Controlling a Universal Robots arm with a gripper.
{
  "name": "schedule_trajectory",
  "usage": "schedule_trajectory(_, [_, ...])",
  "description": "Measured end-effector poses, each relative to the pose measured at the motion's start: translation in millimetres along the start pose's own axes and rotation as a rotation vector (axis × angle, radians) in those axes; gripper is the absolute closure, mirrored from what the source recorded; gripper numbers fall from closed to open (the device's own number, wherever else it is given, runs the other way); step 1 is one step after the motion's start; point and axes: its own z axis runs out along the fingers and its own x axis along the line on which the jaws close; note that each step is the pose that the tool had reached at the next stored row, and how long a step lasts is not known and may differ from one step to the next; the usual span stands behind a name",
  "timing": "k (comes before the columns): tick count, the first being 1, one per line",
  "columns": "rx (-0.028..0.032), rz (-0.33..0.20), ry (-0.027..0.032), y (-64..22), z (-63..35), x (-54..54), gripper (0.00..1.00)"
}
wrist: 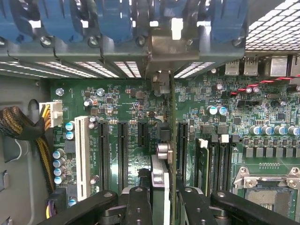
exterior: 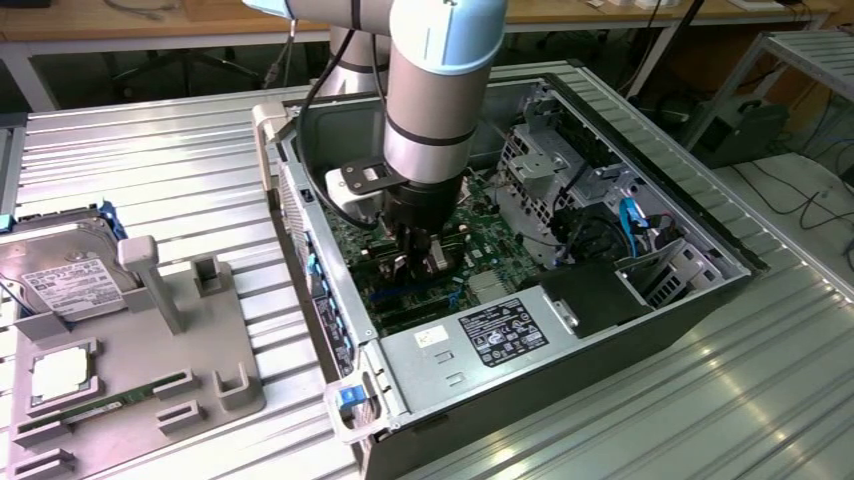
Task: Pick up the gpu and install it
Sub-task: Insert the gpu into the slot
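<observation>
In the wrist view the gpu (wrist: pixel 171 136) stands edge-on as a thin card between my fingers (wrist: pixel 140 206), over the green motherboard (wrist: pixel 131 98). Its silver bracket (wrist: pixel 171 47) reaches the case's rear slot openings under the blue latches. The card runs between two black expansion slots (wrist: pixel 143 136), and I cannot tell whether it sits in one. My gripper (wrist: pixel 166 199) is shut on the card. In the exterior view my gripper (exterior: pixel 420 255) is down inside the open computer case (exterior: pixel 694 200), just above the board.
The power supply (exterior: pixel 494 335) fills the case's near end, with drive cages (exterior: pixel 561 160) on the far side. A grey fixture (exterior: pixel 174 370) at the exterior view's left holds a hard drive (exterior: pixel 67 275) and a green memory stick (exterior: pixel 80 412). A cable bundle (wrist: pixel 23 126) lies beside the board.
</observation>
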Motion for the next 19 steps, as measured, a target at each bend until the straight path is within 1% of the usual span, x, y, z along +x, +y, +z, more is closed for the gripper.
schedule_trajectory(2, [0.0006,0.000,-0.0011,0.1,-3.1,-0.3,0.72])
schedule_trajectory(4, [0.0018,0.000,0.0001,0.0,-5.3,-0.3,0.72])
schedule_trajectory(10, [0.0025,0.000,0.0006,-0.2,-5.5,-0.7,0.72])
schedule_trajectory(14, [0.0035,0.000,0.0006,-0.2,-5.4,-3.1,0.72])
schedule_trajectory(19, [0.0035,0.000,-0.0001,-0.9,-5.2,-3.6,0.72])
